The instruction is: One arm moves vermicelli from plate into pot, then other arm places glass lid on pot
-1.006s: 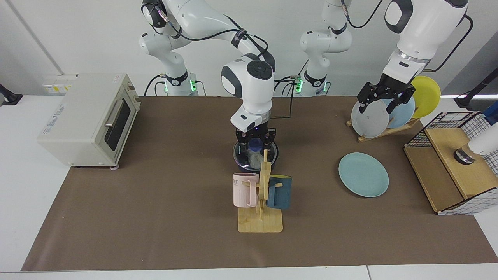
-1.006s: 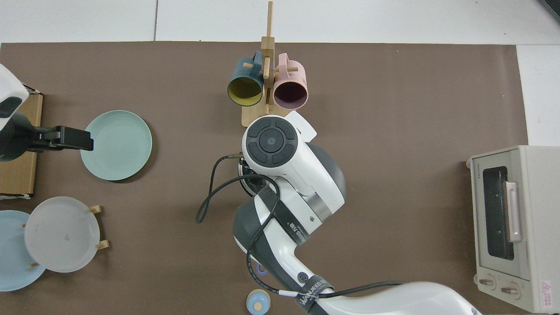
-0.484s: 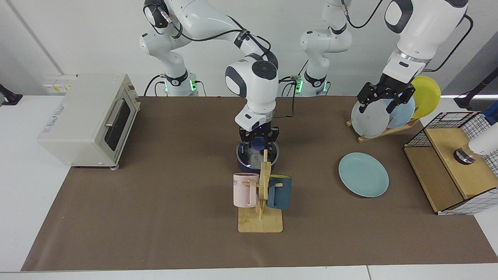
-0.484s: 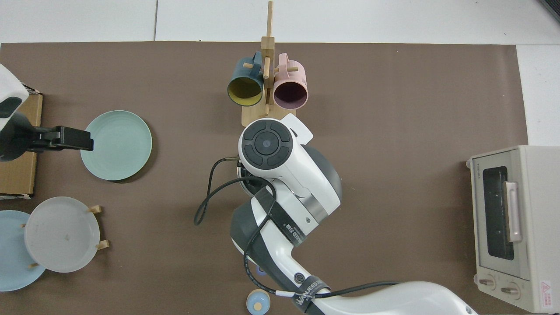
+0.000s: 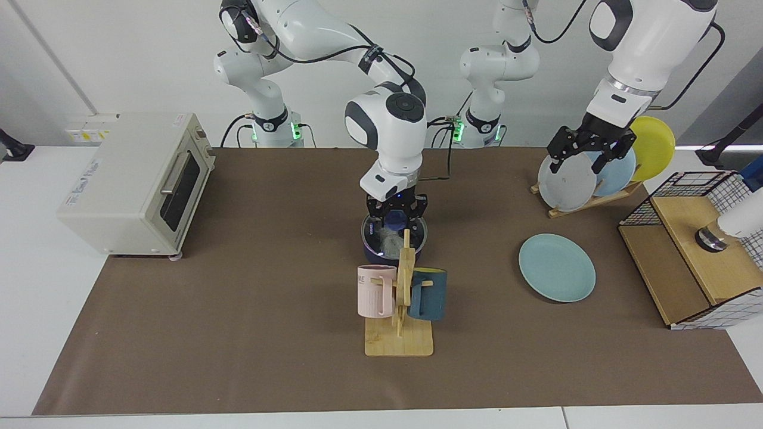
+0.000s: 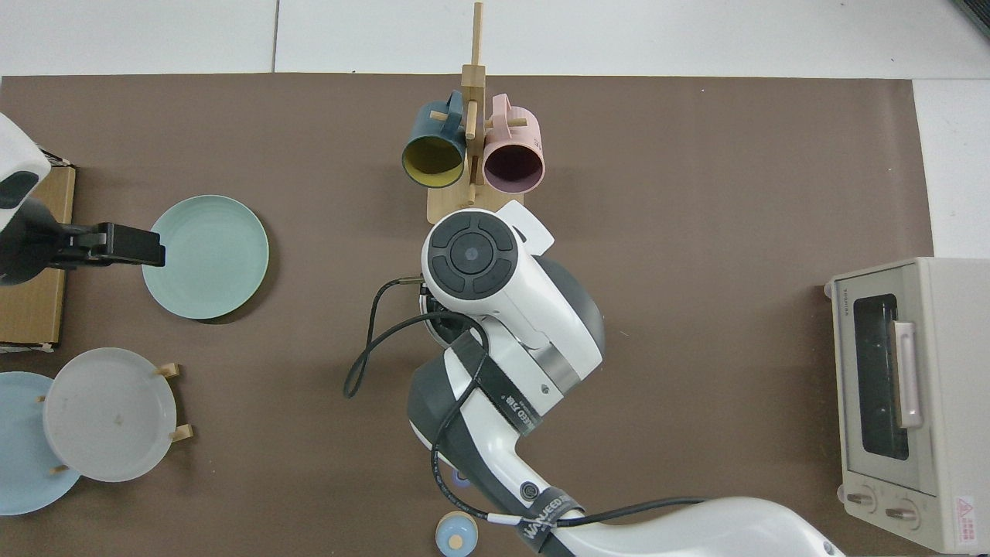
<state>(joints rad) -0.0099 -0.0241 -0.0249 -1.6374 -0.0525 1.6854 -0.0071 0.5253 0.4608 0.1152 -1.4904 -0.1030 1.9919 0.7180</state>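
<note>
The dark navy pot [image 5: 388, 255] stands mid-table with the glass lid [image 5: 374, 233] lying on it. White vermicelli [image 5: 390, 243] shows through the glass. My right gripper [image 5: 394, 215] is directly over the lid, shut on its blue knob [image 5: 393, 223]. In the top view the right arm hides the pot, and only the handle's light-blue tip [image 6: 456, 534] shows. The teal plate [image 5: 557, 267] [image 6: 206, 256] lies bare. My left gripper [image 5: 587, 158] [image 6: 116, 244] waits open, high beside the plate rack.
A wooden mug tree [image 5: 400, 310] with a pink and a dark blue mug stands just in front of the pot. A toaster oven [image 5: 134, 182] is at the view's left. A rack of upright plates [image 5: 590, 176] and a wire-and-wood box [image 5: 697, 250] are at the right.
The right gripper with the lid shifted slightly down and toward the facing view's right, and the pot's navy wall now shows below the lid. The left arm has not moved.
</note>
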